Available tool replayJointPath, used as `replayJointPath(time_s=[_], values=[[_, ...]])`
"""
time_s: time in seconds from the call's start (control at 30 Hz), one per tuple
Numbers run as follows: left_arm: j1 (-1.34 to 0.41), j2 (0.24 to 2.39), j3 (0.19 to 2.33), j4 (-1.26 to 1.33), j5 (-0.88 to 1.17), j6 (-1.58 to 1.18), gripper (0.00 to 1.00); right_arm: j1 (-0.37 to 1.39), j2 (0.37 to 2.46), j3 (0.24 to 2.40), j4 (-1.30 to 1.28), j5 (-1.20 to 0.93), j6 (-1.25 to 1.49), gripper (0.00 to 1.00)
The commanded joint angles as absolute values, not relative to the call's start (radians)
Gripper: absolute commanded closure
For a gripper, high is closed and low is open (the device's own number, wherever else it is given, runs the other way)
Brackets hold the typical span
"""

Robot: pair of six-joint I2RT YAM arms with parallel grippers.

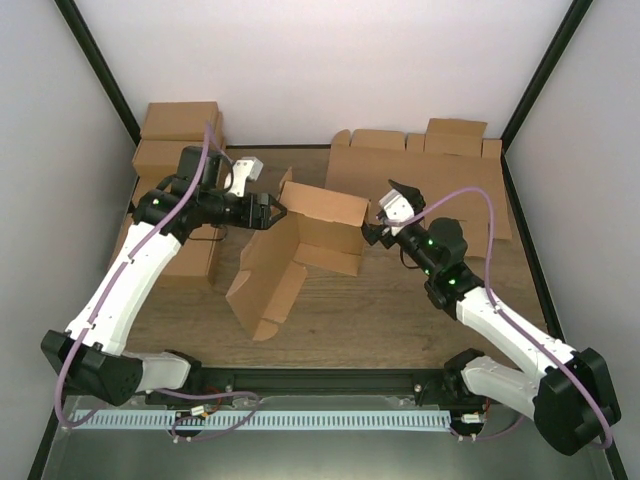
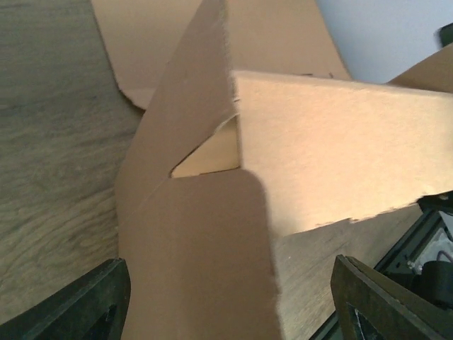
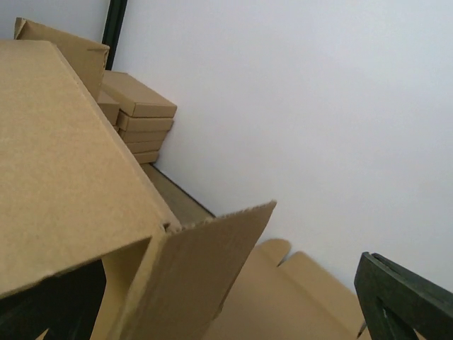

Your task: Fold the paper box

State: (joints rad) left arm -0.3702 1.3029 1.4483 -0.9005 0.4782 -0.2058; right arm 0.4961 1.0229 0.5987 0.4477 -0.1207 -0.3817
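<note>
The paper box [image 1: 320,215] hides one right claw [image 1: 376,226] finger, maybe touching.

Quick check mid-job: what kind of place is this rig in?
Probably a lab test enclosure: plain white walls framed by black posts, a wood-grain table, cartons stacked far left, flat cardboard sheets far right.

Plain white walls [image 1: 300,60], black corner posts [image 1: 100,70], wood-grain table [image 1: 380,320], even light.
</note>
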Motion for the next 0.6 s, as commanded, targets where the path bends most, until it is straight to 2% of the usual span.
replayJointPath(time_s=[0.0, 0.27, 0.5, 0.57], values=[[-0.373, 1.31, 1.458, -0.972, 0.425, -0.172, 0.21, 0.512, 1.015, 0.63, 0.54, -0.097, -0.55, 0.0], [-0.401, 1.328, 1.508, -1.043, 0.354, -0.148, 0.28, 0.523, 0.991, 0.661, 0.49, -0.263, -0.802, 0.0], [-0.46, 1.344, 1.538, -1.063, 0.321, -0.137, 0.5, 0.542, 1.023, 0.751, 0.343, -0.392, -0.953, 0.0], [-0.478, 1.352, 1.552, -1.082, 0.302, -0.135, 0.52, 0.55, 1.037, 0.767, 0.334, -0.404, -0.977, 0.0]])
